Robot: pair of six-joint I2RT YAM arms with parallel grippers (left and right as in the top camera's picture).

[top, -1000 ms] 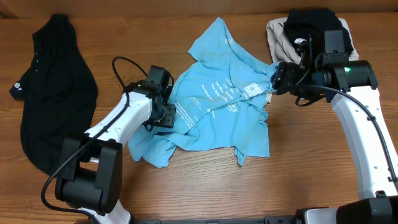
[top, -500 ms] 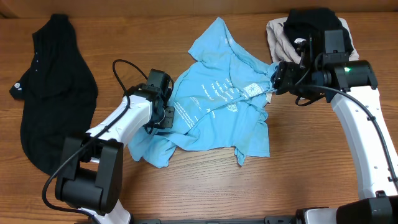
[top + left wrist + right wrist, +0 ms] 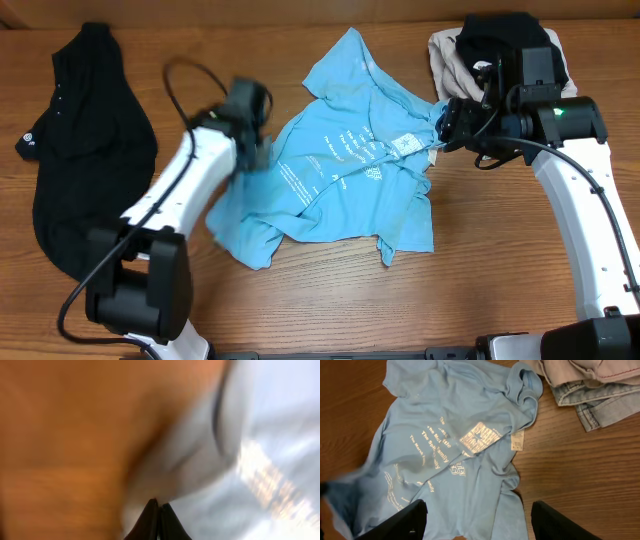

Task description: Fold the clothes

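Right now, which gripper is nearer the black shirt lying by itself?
Left. Left gripper: at the blue T-shirt edge facing the black shirt. Right gripper: over the T-shirt's far edge.

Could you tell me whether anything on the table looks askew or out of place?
The light blue T-shirt lies crumpled and skewed mid-table, with its white tag flipped out beside the collar. The black shirt on the left is bunched up too.

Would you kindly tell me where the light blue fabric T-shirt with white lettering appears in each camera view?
Overhead: the light blue T-shirt lies crumpled, mid-frame.
Left wrist: blurred pale fabric fills the right side.
Right wrist: it spreads across the left and centre.
Shared landmark: its white lettering, sharp in the right wrist view, only a bright streak in the left wrist view.
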